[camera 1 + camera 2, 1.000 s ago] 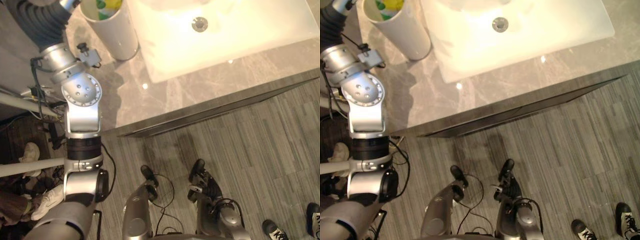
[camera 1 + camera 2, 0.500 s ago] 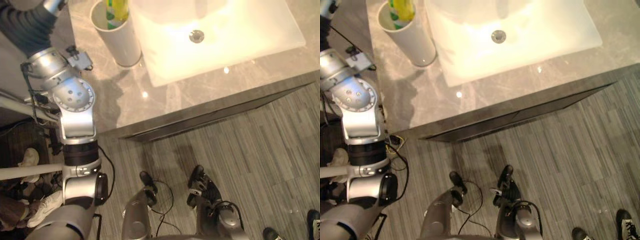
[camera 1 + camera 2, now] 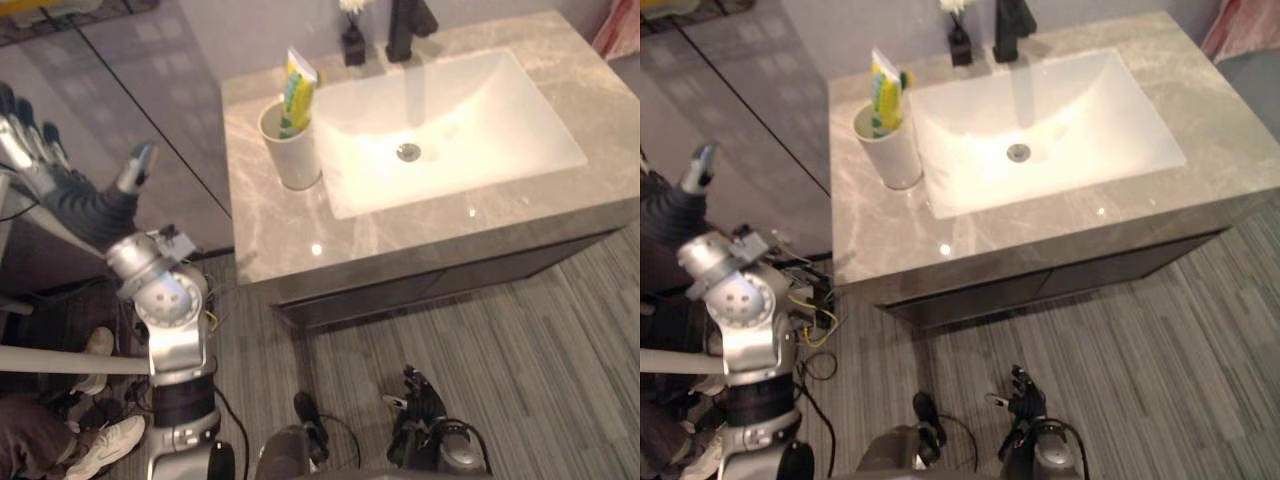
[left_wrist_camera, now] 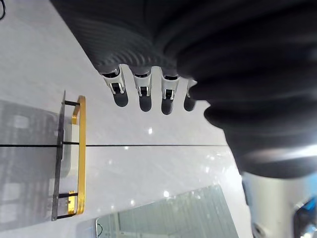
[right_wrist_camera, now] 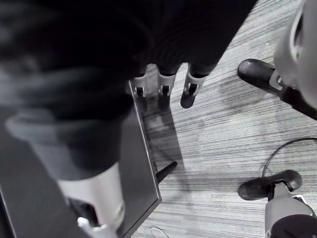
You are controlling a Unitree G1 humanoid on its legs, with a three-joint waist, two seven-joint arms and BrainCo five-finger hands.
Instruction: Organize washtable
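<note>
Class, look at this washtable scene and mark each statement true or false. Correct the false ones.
1. A white cup stands on the counter to the left of the sink. True.
2. The cup is empty. False: a yellow and green tube stands in it.
3. The left hand is curled round the cup. False: it is raised off to the side of the counter, fingers straight, holding nothing.
4. A black tap stands at the back of the sink. True.
5. The right hand rests on the counter. False: its straight fingers are over the floor.
</note>
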